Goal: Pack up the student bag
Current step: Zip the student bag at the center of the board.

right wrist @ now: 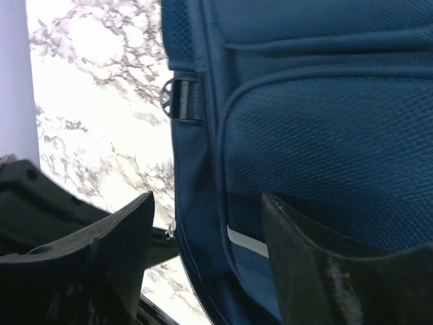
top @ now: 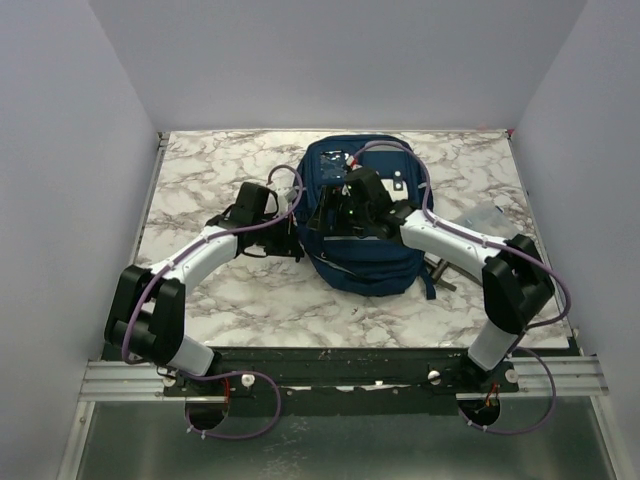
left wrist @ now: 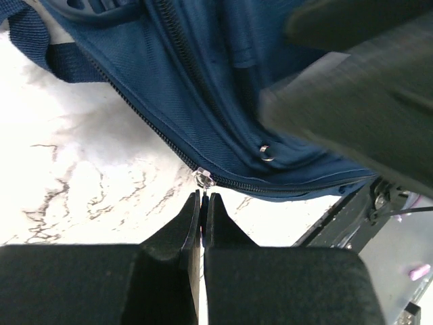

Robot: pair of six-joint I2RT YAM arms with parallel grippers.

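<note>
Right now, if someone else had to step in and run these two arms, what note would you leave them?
Left tool: shut, tips right at a zipper slider on the edge of the student bag; whether it grips the pull isn't clear.
Right tool: open above the bag's fabric, holding nothing.
The bag lies flat in the middle of the table.
Done: contents not visible.
Left: probably work that zipper, then finish packing.

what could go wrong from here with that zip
The shut left gripper sits right at the zipper slider, its hold unclear, so a pull may slip off. The open right gripper hangs over the backpack, holding nothing, so that could drag across the marble table. Both wrists crowd close and might bump.
</note>
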